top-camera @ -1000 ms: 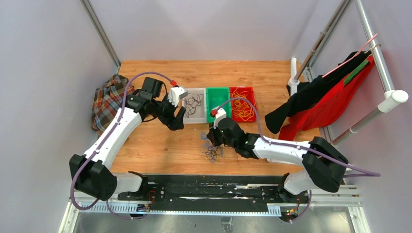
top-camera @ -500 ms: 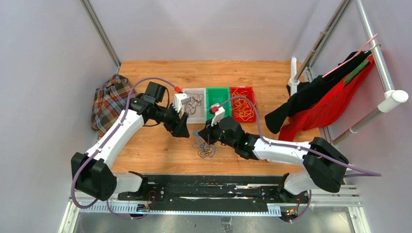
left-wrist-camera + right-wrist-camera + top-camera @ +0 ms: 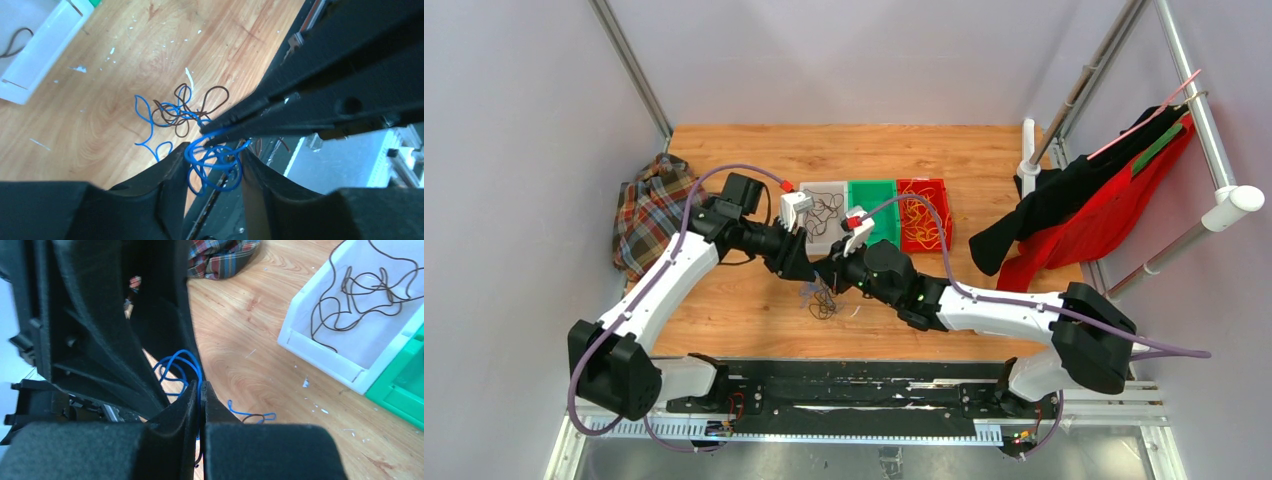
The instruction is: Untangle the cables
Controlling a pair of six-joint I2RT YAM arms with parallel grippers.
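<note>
Cables (image 3: 824,300): a small tangle of blue and dark brown strands, found at the centre of the overhead view, hanging from the right gripper above the wooden desk (image 3: 754,150), just below the white bin (image 3: 824,186). Most of the tangle hangs in the air below the right gripper. One blue cable (image 3: 210,162) is held clear of the desk as a bunch of loops.

Right gripper (image 3: 200,390): fingers are pressed together, with the blue cable pinched between their tips.

Left gripper (image 3: 212,157): fingers are held partly apart, one on each side of the hanging blue loops. Whether they touch the loops cannot be told. Both grippers are placed tip to tip above the tangle.

White bin: loose dark cables (image 3: 360,295) are contained in it.

Green bin (image 3: 871,184): set against the right side of the white bin.

Red bin (image 3: 922,181): set to the right of the green bin, with yellow cables (image 3: 922,225) contained in it.

Plaid cloth (image 3: 649,215): heaped at the left edge of the desk.

Black and red garments (image 3: 1074,215): hung from a metal rack at the right of the frame.
</note>
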